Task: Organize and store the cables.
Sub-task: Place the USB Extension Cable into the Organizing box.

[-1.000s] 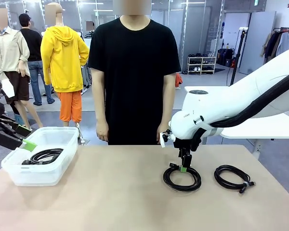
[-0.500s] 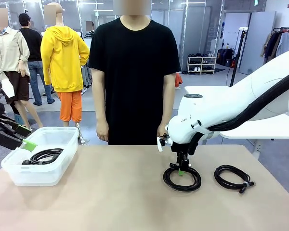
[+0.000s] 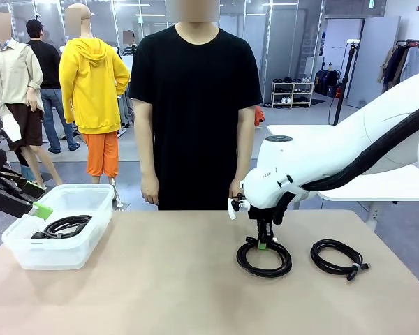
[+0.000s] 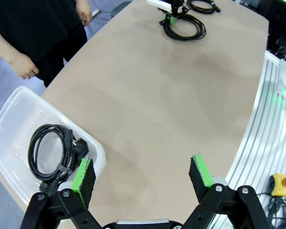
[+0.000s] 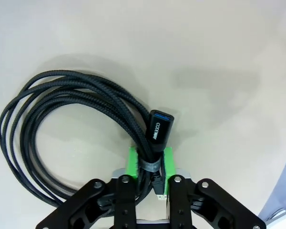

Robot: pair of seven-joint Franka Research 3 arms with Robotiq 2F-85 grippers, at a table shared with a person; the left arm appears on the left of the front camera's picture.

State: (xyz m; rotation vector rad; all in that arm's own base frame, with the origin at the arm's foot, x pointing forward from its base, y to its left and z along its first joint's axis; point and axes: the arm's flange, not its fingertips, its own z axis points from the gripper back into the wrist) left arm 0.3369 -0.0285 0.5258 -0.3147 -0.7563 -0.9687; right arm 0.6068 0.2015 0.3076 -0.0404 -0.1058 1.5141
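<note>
A coiled black braided cable (image 5: 76, 119) lies on the table (image 3: 160, 293), and my right gripper (image 5: 149, 162) is shut on its tied part beside the USB plug (image 5: 158, 131). From the front, that coil (image 3: 264, 257) sits right of centre under the right gripper (image 3: 262, 242). Another coiled cable (image 3: 337, 257) lies further right. A third coil (image 4: 50, 150) rests inside the clear plastic bin (image 4: 9, 119). My left gripper (image 4: 142, 174) hangs open over the table beside the bin, holding nothing.
The clear bin (image 3: 28, 255) stands at the table's left edge. A person in a black shirt (image 3: 194, 105) stands at the far side with hands down. A second white table (image 3: 377, 185) lies behind on the right.
The right gripper came down onto the middle coil and shut on its tied part. The left arm, bin and other cables stayed put.
</note>
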